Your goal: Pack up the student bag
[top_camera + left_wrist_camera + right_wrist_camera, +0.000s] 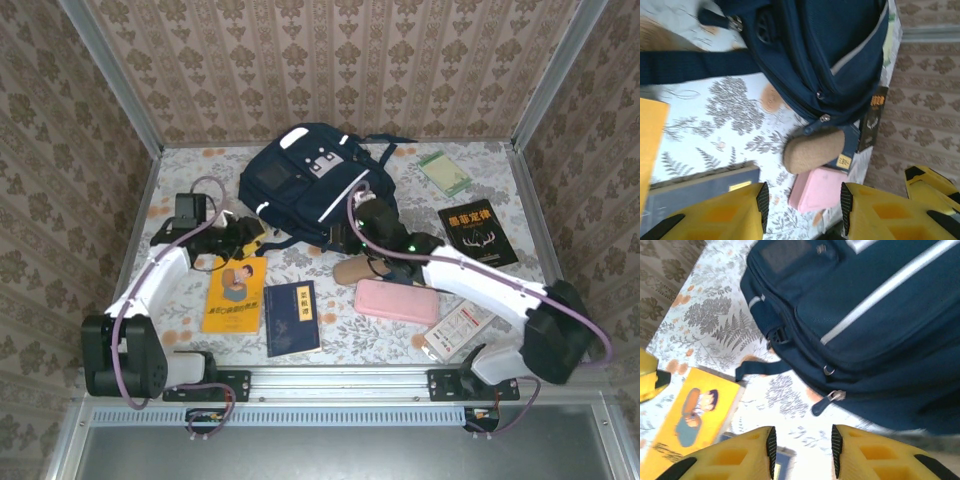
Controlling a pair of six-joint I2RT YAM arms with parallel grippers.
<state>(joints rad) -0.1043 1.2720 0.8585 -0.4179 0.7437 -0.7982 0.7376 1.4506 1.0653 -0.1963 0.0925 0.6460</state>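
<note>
The student bag (310, 180), a large navy backpack with white stripes, lies at the back middle of the table. My left gripper (245, 232) sits at its near left corner, by a dark strap (690, 65). Its jaws (802, 200) are open with nothing between them, over the tablecloth near a yellow book. My right gripper (352, 238) sits at the bag's near edge. It is open (801, 445) and holds nothing, just short of a navy zipper pull (827, 401) on the bag (865, 315).
In front of the bag lie the yellow book (235, 293), a navy book (291, 317), a tan pouch (355, 268) and a pink case (397, 300). A black book (478, 232), a green-and-white booklet (444, 172) and a white packet (458, 328) lie to the right.
</note>
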